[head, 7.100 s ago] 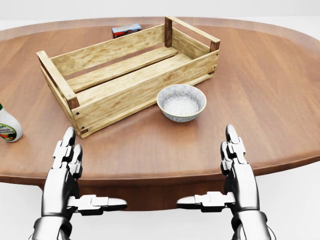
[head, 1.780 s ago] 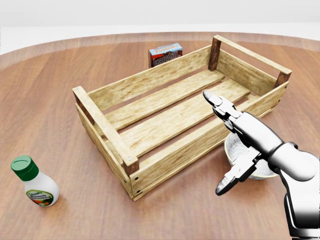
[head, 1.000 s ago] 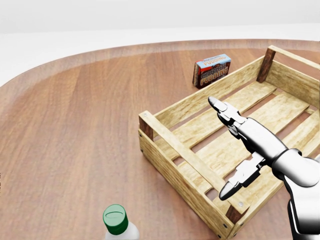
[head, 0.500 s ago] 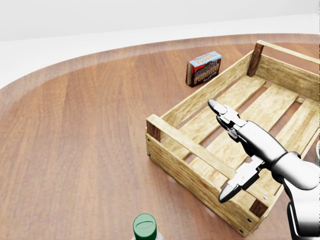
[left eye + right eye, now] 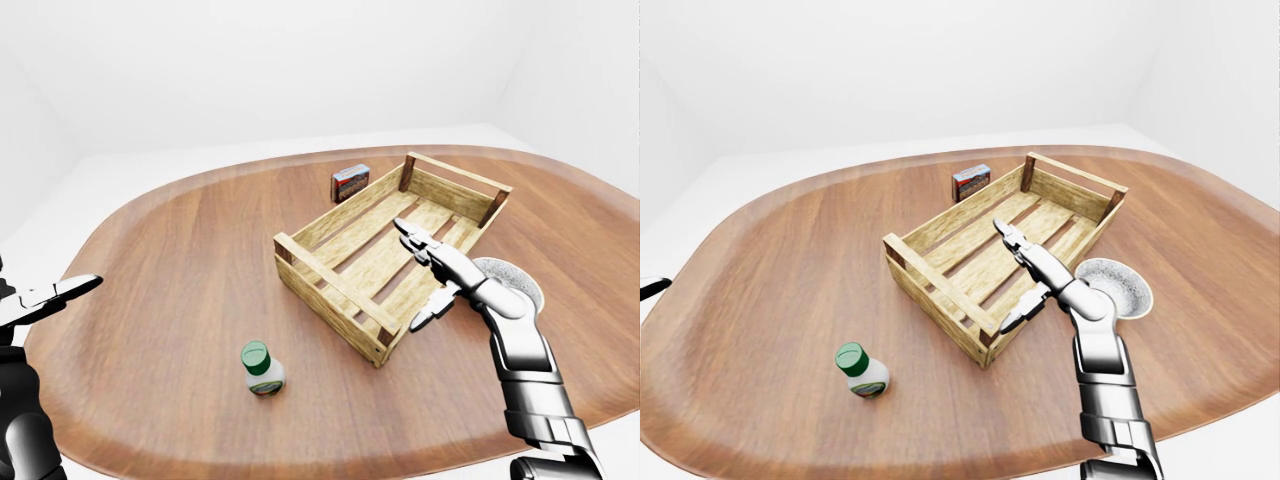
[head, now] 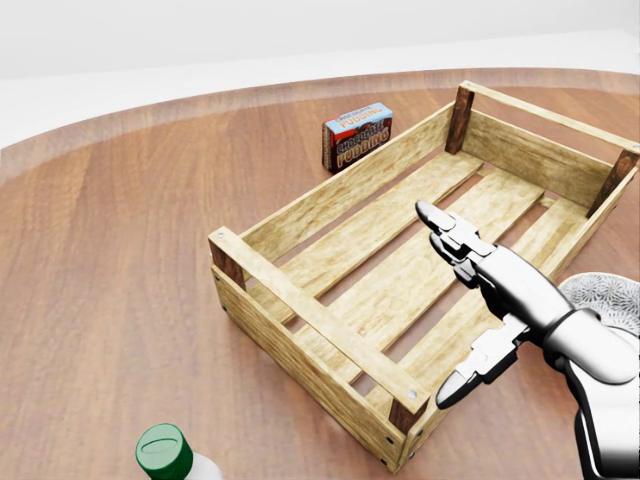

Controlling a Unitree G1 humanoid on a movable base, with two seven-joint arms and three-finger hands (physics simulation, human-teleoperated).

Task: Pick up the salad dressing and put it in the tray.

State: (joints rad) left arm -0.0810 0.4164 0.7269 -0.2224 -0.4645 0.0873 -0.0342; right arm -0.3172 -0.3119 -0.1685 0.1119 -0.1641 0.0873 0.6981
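A slatted wooden tray [image 5: 345, 255] lies slantwise on the oval brown table [image 5: 170, 260], its long axis running from about 7 o'clock to 1 o'clock in the left-eye view, and nothing rests on its plank floor; the gaps between the slats show the tabletop beneath. The salad dressing [image 5: 262, 368], a small white bottle with a green cap and a printed label, stands upright on the table outside the tray, at about 9 o'clock from the tray's near corner and apart from it; in the head view only its cap and shoulder show at the bottom edge. A small pudding box [image 6: 357, 136] stands on the table just beyond the tray's far long wall, at roughly 12 o'clock from the tray's middle in the head view, close to the wall. A speckled grey bowl [image 5: 1114, 286] sits on the table near the tray's near long wall, at about 4 o'clock from the tray, and looks empty. The right hand [image 6: 480, 300] hangs over the tray with its fingers spread and straight, thumb pointing down, holding nothing. The left hand [image 5: 45, 297] shows at the left edge of the left-eye view, off the table's rim, fingers extended and apart, also holding nothing.
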